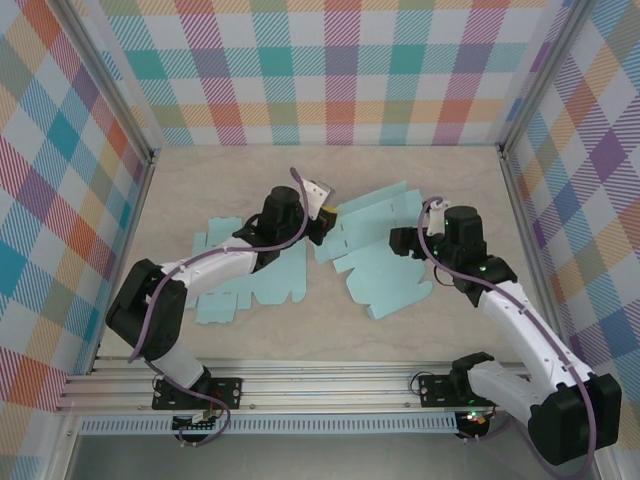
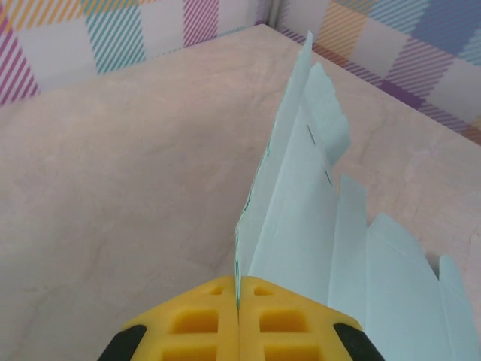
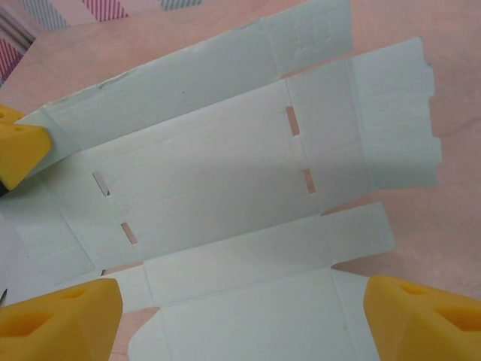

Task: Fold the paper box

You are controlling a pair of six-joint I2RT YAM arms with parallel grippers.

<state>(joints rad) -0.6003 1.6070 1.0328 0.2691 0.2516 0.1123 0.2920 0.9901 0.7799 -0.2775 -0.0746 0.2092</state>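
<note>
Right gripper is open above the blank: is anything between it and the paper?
Nothing visible. The right gripper hangs open over the paper box blank, with bare card directly below it. The left gripper is shut on the blank's lifted edge, off to one side, not under the right one.

An unfolded paper box [image 1: 372,250] lies mid-table [image 1: 450,180]; a second unfolded box [image 1: 262,290] lies left of it, partly under the left arm [image 1: 210,265].

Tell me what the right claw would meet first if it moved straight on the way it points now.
Most likely the light blue paper box sheet: the open right claw points at its middle panel. How near it is, I cannot tell.
</note>
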